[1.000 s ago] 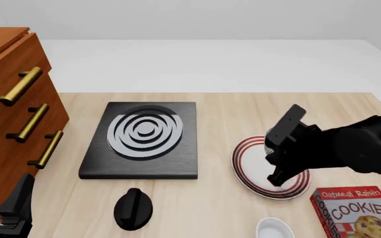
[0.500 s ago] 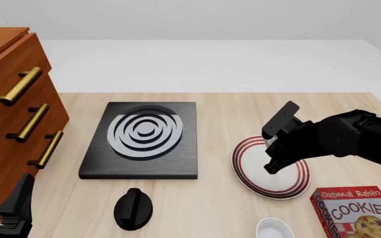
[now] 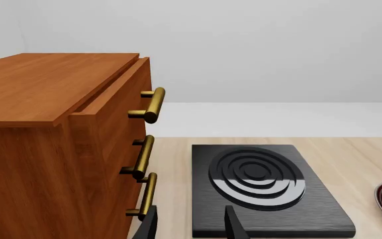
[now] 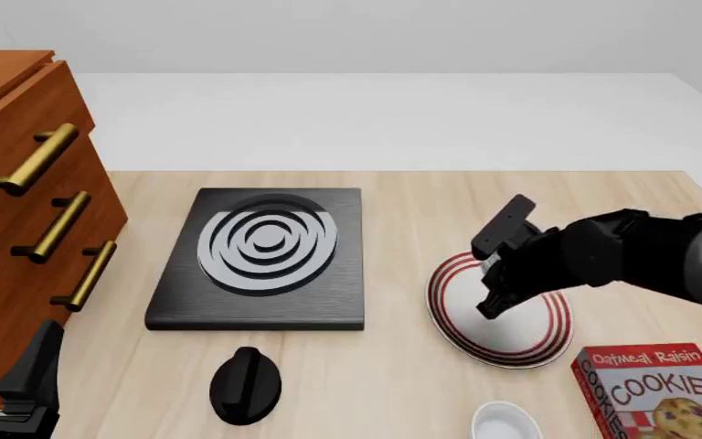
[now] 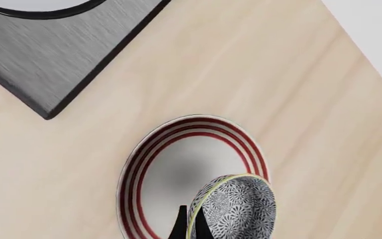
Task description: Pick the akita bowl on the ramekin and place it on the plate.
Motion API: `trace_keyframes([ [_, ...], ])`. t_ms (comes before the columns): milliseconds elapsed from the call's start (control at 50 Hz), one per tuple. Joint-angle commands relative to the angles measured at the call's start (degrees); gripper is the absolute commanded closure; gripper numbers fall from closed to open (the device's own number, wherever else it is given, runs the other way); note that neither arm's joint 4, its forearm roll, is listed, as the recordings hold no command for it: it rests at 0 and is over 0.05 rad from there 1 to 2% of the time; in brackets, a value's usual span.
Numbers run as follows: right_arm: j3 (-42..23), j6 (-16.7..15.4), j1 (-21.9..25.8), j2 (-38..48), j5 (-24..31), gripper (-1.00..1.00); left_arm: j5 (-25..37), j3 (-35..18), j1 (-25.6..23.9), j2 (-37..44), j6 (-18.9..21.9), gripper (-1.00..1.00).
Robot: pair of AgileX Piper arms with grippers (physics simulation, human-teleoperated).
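Right wrist view shows the right gripper (image 5: 187, 224) with its jaws pinched close on the rim of the akita bowl (image 5: 234, 209), which hangs tilted above the plate (image 5: 152, 169). Front view puts that plate right of the black slab (image 4: 266, 261), with the ramekin (image 4: 505, 422) nearer, beside the cookie box (image 4: 658, 389). Left gripper (image 3: 191, 226) hangs with jaws parted, holding nothing.

Right arm (image 4: 620, 256) over plate (image 4: 455, 311); ramekin (image 4: 505, 423) beside cookies box (image 4: 656, 391).
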Motion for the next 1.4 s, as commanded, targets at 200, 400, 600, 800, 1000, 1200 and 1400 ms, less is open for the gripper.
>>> trace_keyframes([
  [200,-0.54,-1.38,-2.76,2.49,-2.36,1.00,0.00,0.00,-0.01,0.01,-0.01,-1.00],
  [400,0.37,-0.59,-1.91,4.41,-4.80,1.00,0.00,0.00,-0.01,0.01,0.01,-1.00],
  [600,0.61,0.67,-0.30,5.97,-6.06,1.00,0.00,0.00,-0.01,-0.01,0.00,-1.00],
  [800,1.07,1.66,-0.10,6.60,-6.93,1.00,0.00,0.00,0.00,0.00,0.00,-1.00],
  [1000,2.93,2.52,1.23,8.60,-9.82,1.00,-0.01,0.00,-0.01,0.02,-0.01,-1.00],
  [1200,4.15,3.39,1.61,9.20,-10.91,1.00,-0.01,0.00,0.01,0.03,0.00,-1.00],
  [1400,5.51,4.46,2.02,10.15,-12.84,1.00,0.00,0.00,0.00,0.00,0.00,-1.00],
])
